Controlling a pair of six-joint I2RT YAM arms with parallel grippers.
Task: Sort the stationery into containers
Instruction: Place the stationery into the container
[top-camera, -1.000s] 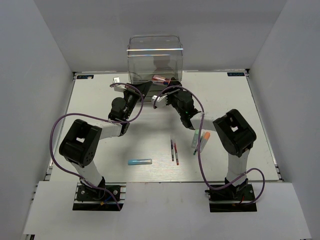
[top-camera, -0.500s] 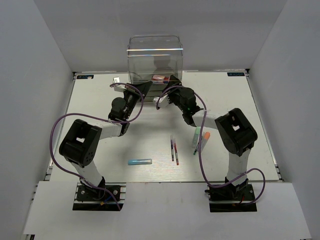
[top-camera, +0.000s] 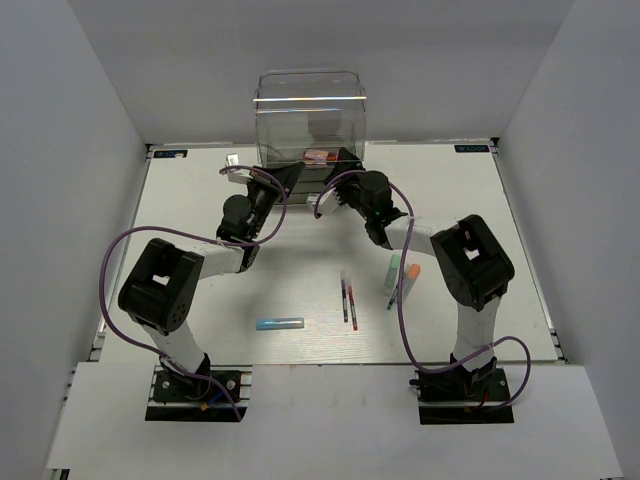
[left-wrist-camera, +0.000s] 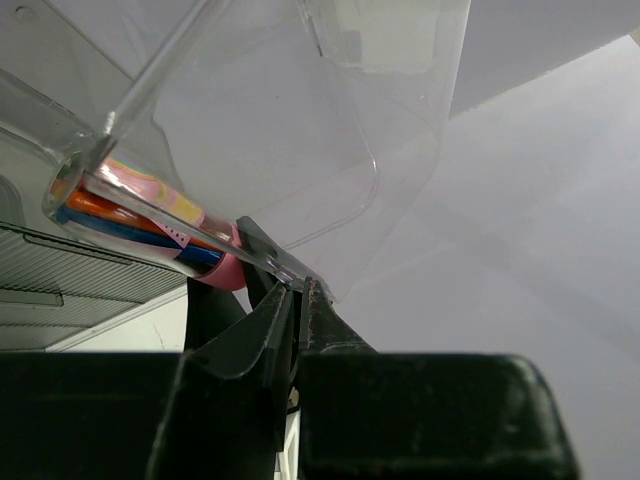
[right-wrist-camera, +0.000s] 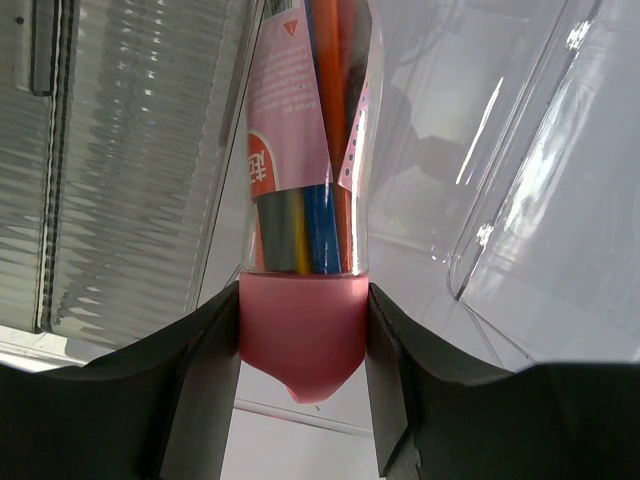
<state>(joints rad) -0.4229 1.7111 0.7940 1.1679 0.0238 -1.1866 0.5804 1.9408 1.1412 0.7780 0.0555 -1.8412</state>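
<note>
Pink-capped cylinder (right-wrist-camera: 302, 340), orange and blue inside; stick (top-camera: 279, 323) light blue; marker (top-camera: 411, 277) orange-capped; organiser (top-camera: 310, 115) clear

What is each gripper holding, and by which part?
The right gripper clamps the stubby pink cylinder by its pink end cap. The left gripper pinches a thin clear edge of the organiser.

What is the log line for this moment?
left gripper: shut on clear plastic organiser edge | right gripper: shut on stubby pink cylinder

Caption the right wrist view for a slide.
Right gripper holds the pink-capped tube by its cap, close to the clear organiser.
</note>
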